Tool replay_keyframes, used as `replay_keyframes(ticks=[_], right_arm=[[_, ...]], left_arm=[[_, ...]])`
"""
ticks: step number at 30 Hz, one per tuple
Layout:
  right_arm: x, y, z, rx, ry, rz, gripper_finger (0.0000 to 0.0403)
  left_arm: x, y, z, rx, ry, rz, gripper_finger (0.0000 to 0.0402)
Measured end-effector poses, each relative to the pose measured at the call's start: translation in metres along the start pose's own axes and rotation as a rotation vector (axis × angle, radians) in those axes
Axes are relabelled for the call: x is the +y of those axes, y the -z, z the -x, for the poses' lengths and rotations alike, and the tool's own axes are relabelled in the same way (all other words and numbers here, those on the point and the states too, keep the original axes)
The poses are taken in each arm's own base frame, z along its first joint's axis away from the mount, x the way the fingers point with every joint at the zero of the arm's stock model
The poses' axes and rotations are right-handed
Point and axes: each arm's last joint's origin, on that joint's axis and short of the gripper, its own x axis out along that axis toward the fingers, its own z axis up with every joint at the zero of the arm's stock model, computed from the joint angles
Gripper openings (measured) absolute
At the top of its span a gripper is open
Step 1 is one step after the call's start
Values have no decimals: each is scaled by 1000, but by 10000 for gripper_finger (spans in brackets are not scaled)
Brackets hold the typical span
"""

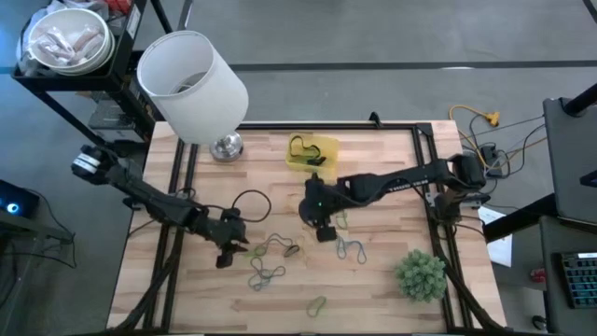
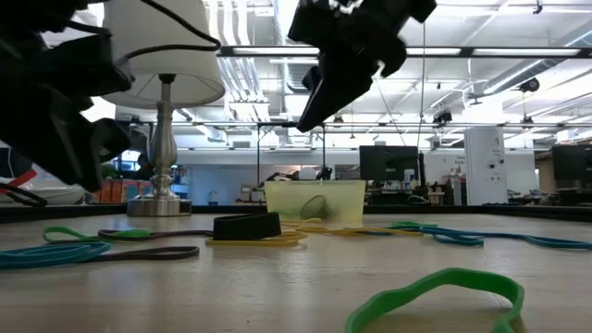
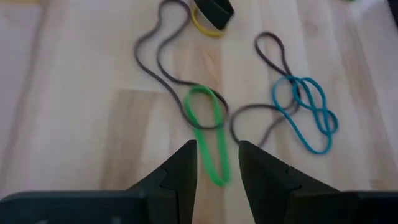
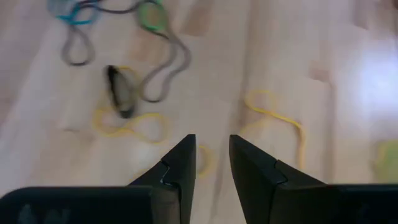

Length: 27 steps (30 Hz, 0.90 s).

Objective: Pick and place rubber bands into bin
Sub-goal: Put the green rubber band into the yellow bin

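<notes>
Open office hall behind the table in the low view: ceiling strip lights, monitors, a white cabinet. Wooden table [image 1: 373, 280] with black frame rails.

High view: yellow bin [image 1: 312, 152] near the table's 12 o'clock edge, just beside the lamp base; a dark loop lies inside. White lampshade [image 1: 191, 75] at 11 o'clock, green plant [image 1: 421, 274] at 4 o'clock. Left gripper [image 1: 227, 250] low at about 8 o'clock of table centre; right gripper [image 1: 324, 229] near centre, at 6 o'clock of the bin. Rubber bands [image 1: 271, 261] lie scattered between and below the two grippers, one green loop alone near the 6 o'clock edge.

Low view alone shows height: right gripper [image 2: 312, 109] hangs well above the table, and the bin [image 2: 314, 200] is translucent.

Left wrist view: fingers apart with a narrow gap, empty, a green band [image 3: 208, 134] lying between them; a blue band [image 3: 308, 112] and grey loops tangled beside it.

Right wrist view: fingers apart, narrow gap, nothing held; yellow bands [image 4: 280, 118] on the wood, a short black band [image 4: 119, 90] farther off. Colours readable from overhead.
</notes>
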Motion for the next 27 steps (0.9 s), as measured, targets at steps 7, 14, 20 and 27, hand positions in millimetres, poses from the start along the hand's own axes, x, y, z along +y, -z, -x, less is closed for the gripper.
replay_keyframes(ticks=[7,14,20,27], right_arm=[[25,-3,0,-4,-33,39,86],[39,-1,-1,2,-50,35,82],[43,-1,0,0,-57,44,81],[43,-1,-1,1,-57,44,73]], left_arm=[[-7,4,1,-18,-17,62,102],[-5,12,-17,65,-86,121,102],[-11,7,-29,122,-71,115,102],[-13,4,-31,122,-71,116,102]])
